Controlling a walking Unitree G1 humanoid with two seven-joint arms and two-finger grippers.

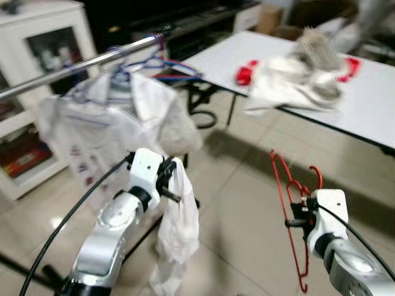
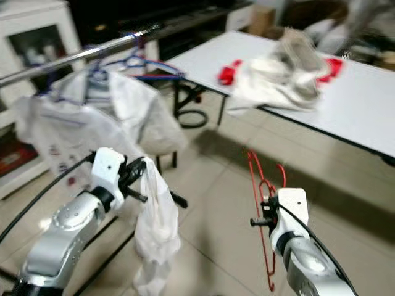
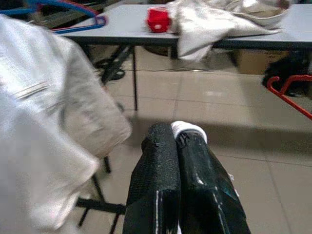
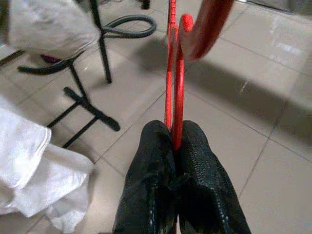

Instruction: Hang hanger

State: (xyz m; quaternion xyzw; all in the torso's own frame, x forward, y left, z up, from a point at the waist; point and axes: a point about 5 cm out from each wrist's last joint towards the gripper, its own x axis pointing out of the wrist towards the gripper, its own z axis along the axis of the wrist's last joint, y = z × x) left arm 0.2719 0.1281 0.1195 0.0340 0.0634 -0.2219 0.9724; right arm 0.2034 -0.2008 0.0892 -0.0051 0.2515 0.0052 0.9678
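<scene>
1. Right pincer [image 1: 299, 221] is clamped on the red hanger [image 1: 290, 203], low over the floor and well apart from the rail [image 1: 80, 65]; the wire is pinched between the very fingertips [image 4: 161, 146], so it could swivel or slip out on the way up.
2. Left pincer [image 1: 170, 179] is closed on a white cloth [image 1: 179, 222], which droops toward the floor. If that arm swings, the cloth could drag on the rack legs [image 4: 90, 105] or snag the hanger.
3. Shirts [image 1: 105, 123] and blue hangers [image 1: 157, 65] already crowd the rail. The free stretch looks short from here, so the hook could catch on them instead of seating on the bar.
4. Everything looks blurred, as if the head is moving; a reach made now could well miss the rail.
5. Behind stands the desk [image 1: 370, 117] with a heap of clothes [image 1: 296, 80]; its edge lies near the right arm's side, and a wide lift could knock it.
</scene>
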